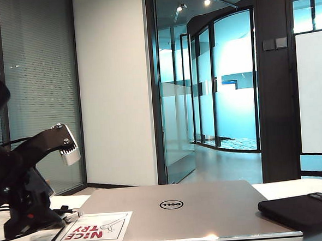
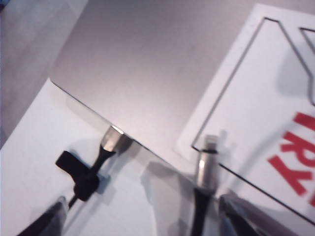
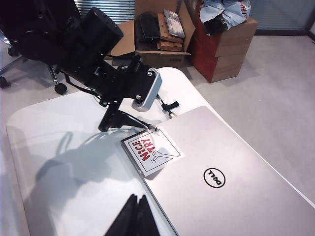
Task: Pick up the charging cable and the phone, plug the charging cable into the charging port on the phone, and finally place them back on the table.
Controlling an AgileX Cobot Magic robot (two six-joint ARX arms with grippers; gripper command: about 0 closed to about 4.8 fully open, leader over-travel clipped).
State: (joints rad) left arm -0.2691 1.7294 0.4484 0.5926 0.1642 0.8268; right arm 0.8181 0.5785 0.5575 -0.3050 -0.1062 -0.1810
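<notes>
The charging cable [image 2: 203,196] lay on the table [image 3: 74,137] at the left corner of the silver laptop [image 1: 172,207], its silver plug end resting at the edge of the red-lettered sticker [image 2: 275,113]; a second silver connector [image 2: 112,138] of the same cord sat just beside it against the laptop edge, next to the little black tie band [image 2: 74,169]. The phone [image 1: 303,209] lay at the far right, its left part resting on the laptop's right edge, well apart from the cable and untouched. Task looked barely started: nothing lifted, nothing plugged, so both pickups, the insertion and the put-down were all left. The left gripper [image 2: 142,216] was low over the cable at the laptop's left corner, jaws spread wide and grasping nothing, one fingertip [image 2: 54,211] on either side with the plug end between them; contact couldn't be confirmed. It looked set for closing on the cord just behind the plug. The right gripper [image 3: 136,216] hung up over the near side of the table, fingers clenched together and empty, looking down at laptop and left arm, nowhere near the phone.
</notes>
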